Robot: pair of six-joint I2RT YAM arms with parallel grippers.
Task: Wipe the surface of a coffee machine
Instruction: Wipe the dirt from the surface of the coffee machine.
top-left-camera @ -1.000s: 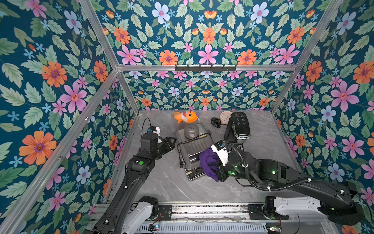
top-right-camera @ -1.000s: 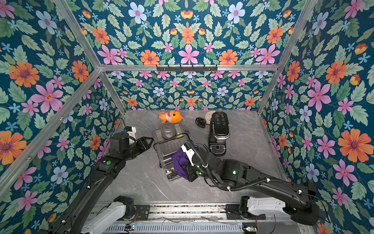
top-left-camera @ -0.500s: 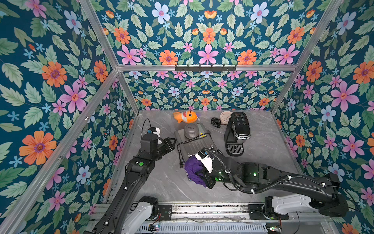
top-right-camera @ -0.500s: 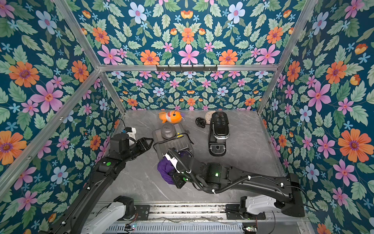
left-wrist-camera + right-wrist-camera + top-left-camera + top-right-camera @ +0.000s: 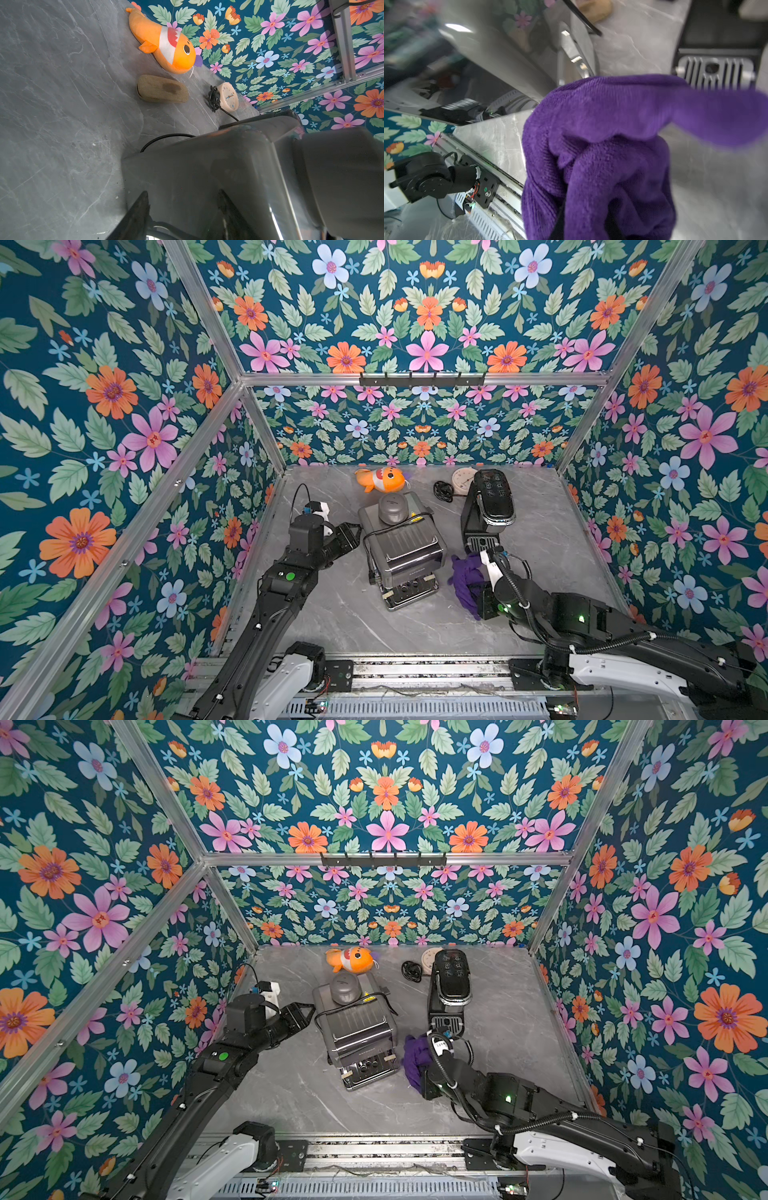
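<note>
The right pincer (image 5: 476,593) is clamped on the purple cloth (image 5: 467,576). Its arm reaches in low from the front rail, wrist bent. The cloth hangs in the gap between the silver coffee machine (image 5: 405,551) and the black coffee machine (image 5: 488,506). The left pincer (image 5: 351,533), spread, sits just beside the silver coffee machine's left side. Bare counter (image 5: 332,614) lies in front.

Bright even light; right wrist view motion-blurred.
</note>
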